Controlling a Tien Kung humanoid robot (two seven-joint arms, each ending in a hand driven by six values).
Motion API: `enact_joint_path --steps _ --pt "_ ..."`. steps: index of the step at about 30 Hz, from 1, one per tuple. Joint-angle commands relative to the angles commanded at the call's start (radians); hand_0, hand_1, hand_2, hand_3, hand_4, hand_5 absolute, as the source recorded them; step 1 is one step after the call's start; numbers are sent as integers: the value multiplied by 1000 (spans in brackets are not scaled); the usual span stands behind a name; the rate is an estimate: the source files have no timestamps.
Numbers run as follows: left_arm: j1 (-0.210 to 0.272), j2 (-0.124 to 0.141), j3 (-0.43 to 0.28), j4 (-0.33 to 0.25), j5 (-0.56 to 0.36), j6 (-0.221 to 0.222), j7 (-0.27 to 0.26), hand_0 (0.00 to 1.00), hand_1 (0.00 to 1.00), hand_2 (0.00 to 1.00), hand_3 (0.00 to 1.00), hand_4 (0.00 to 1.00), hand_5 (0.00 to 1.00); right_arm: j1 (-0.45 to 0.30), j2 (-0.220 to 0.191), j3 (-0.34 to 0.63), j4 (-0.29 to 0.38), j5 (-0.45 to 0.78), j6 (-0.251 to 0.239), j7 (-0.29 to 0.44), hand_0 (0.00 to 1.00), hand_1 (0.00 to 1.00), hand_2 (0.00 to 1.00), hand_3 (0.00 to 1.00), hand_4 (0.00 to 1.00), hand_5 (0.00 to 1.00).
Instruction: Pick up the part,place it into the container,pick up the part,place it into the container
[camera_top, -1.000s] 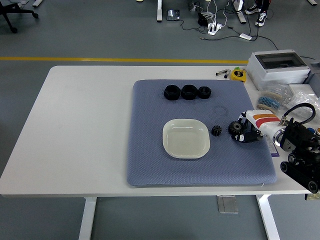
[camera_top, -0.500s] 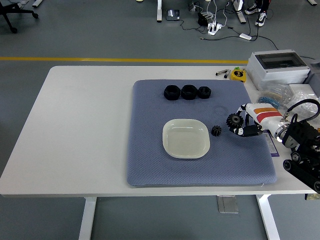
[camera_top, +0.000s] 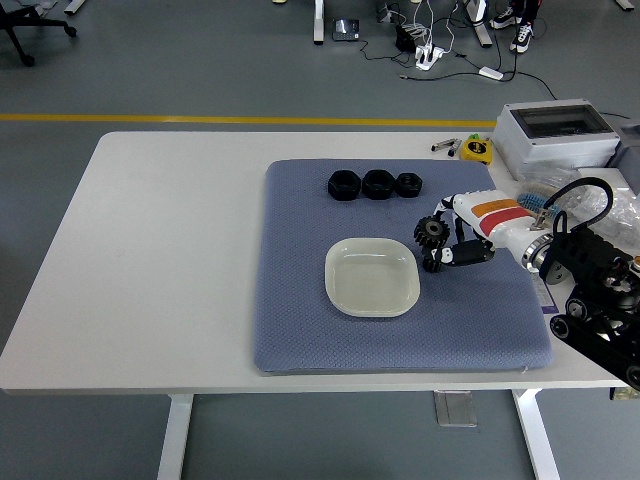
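My right hand (camera_top: 443, 240) comes in from the right and is shut on a black gear (camera_top: 430, 233), holding it above the blue mat just right of the white square dish (camera_top: 371, 277). A smaller black gear (camera_top: 431, 264) lies on the mat under the hand, partly hidden by the fingers. The dish holds nothing. Three black ring-shaped parts (camera_top: 376, 184) sit in a row at the mat's far edge. My left arm is out of view.
The blue mat (camera_top: 300, 320) covers the table's right half. A grey box (camera_top: 555, 132), a yellow tape measure (camera_top: 477, 149) and bags of small items (camera_top: 560, 190) lie at the far right. The left half of the white table (camera_top: 160, 240) is bare.
My right hand has lifted the larger gear off the mat and carried it left, from the mat's right side to just beside the dish, over the smaller gear.
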Motion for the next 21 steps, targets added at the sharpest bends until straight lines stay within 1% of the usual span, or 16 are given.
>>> enact_joint_path --steps 5,6,8,11,12,14,15,17,18,21 --pt "0 2 -6 -1 9 -3 4 695 718 736 635 665 645 15 44 -41 27 -17 7 -10 2 109 254 490 666 482" --pt "0 2 -6 -1 8 -3 4 695 717 736 635 666 644 19 58 -53 25 -18 16 -9 26 195 366 509 731 440" --pt "0 3 -6 -1 6 -4 4 695 717 736 635 666 644 25 76 -67 17 -23 33 -2 26 195 366 509 731 440" --pt "-1 5 -3 -2 3 -3 4 695 717 736 635 666 644 35 104 -83 -9 -75 82 5 26 195 366 509 731 440" --pt "-1 5 -3 -2 1 -3 3 695 716 736 636 666 644 37 110 -85 -14 -92 99 3 255 467 624 893 998 405" --pt "-2 6 -3 -2 1 -3 3 695 716 736 636 666 644 42 120 -82 -21 -138 152 4 255 467 624 893 998 405" --pt "-2 6 -3 -2 0 -3 3 695 716 736 636 666 644 43 122 -79 -21 -149 166 7 255 467 624 893 998 405" --pt "-2 6 -2 -2 -1 -3 3 695 716 736 636 666 644 44 122 -70 -18 -166 175 14 255 467 624 893 998 405" --pt "-2 6 -2 -2 -1 -3 3 696 716 735 636 666 643 44 122 -65 -16 -172 175 18 457 618 773 997 998 452" --pt "-2 6 -4 -2 3 -4 3 696 716 735 636 666 643 44 117 -44 -8 -180 166 27 457 618 773 997 998 452"
